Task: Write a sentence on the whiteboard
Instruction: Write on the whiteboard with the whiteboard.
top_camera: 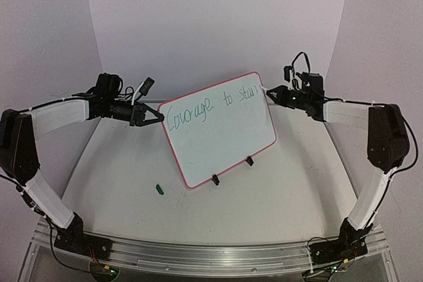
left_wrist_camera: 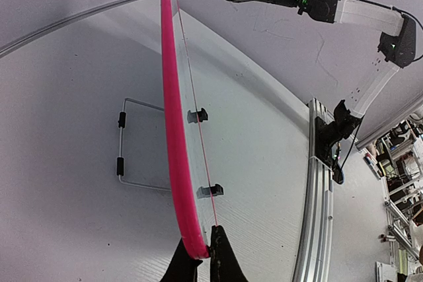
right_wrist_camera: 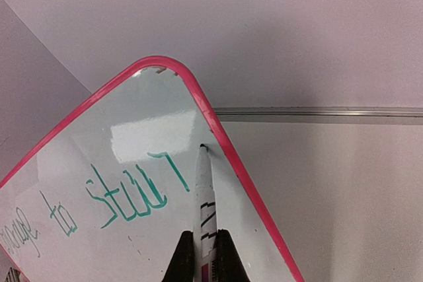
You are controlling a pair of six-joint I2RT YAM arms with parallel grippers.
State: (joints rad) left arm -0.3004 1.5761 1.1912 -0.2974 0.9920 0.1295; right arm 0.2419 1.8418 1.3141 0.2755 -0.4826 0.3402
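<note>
The whiteboard (top_camera: 221, 140), white with a pink frame, stands tilted at mid-table with its two black clip feet (top_camera: 215, 179) low. My left gripper (top_camera: 156, 115) is shut on its left edge, the fingertips (left_wrist_camera: 221, 255) pinching the pink rim (left_wrist_camera: 173, 130). Green cursive, the sentence (top_camera: 211, 104), runs along the top and reads "Courage to stan" with one more stroke (right_wrist_camera: 125, 196). My right gripper (right_wrist_camera: 206, 255) is shut on a white marker (right_wrist_camera: 206, 196). The marker tip touches the board just inside its upper right rim (right_wrist_camera: 225, 143).
A small green cap (top_camera: 159, 189) lies on the table in front of the board. A wire stand (left_wrist_camera: 122, 143) lies behind the board. An aluminium rail (top_camera: 211, 252) runs along the near edge between the arm bases.
</note>
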